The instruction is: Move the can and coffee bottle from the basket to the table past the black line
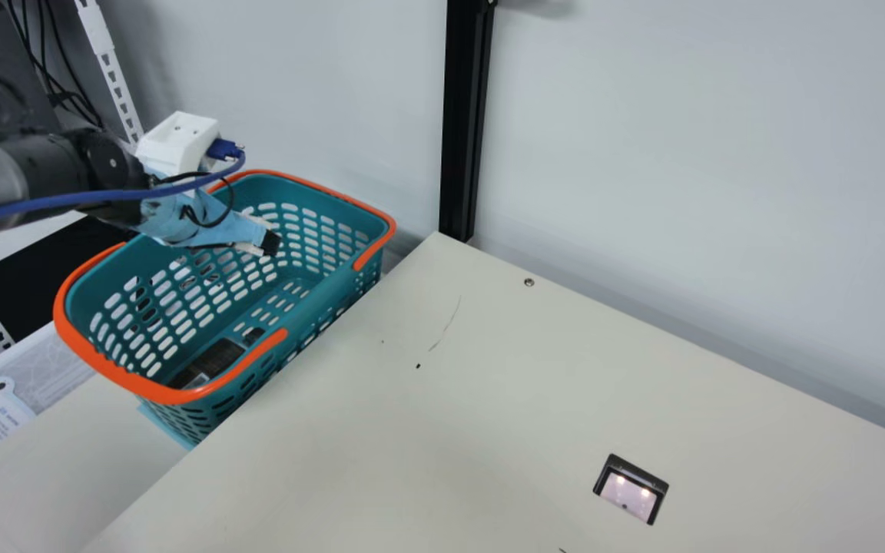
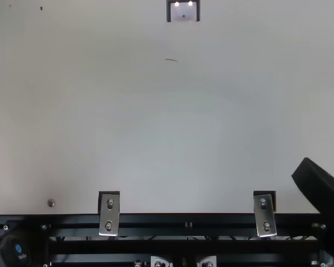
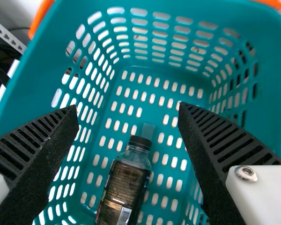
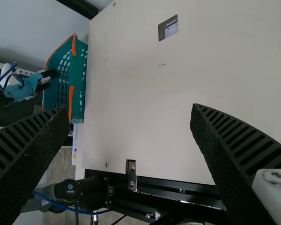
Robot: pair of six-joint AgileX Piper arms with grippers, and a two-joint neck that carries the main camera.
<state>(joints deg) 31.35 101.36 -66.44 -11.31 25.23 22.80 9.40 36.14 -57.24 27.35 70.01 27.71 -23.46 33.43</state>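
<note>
Left tool (image 1: 270, 243) hangs wide open over a teal basket (image 1: 170, 395).
Inside, the coffee bottle (image 3: 125, 185) lies on its side; the right tool (image 2: 324, 165), also spread wide, is above the worktop (image 1: 504, 399).

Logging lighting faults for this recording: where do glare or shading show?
Main view: two bright glints in the cutout, wall dimmer just above the table's edge. Top view: paired glints again, soft uneven shading over the table. Left wrist view: a small shine on the bolt.
</note>
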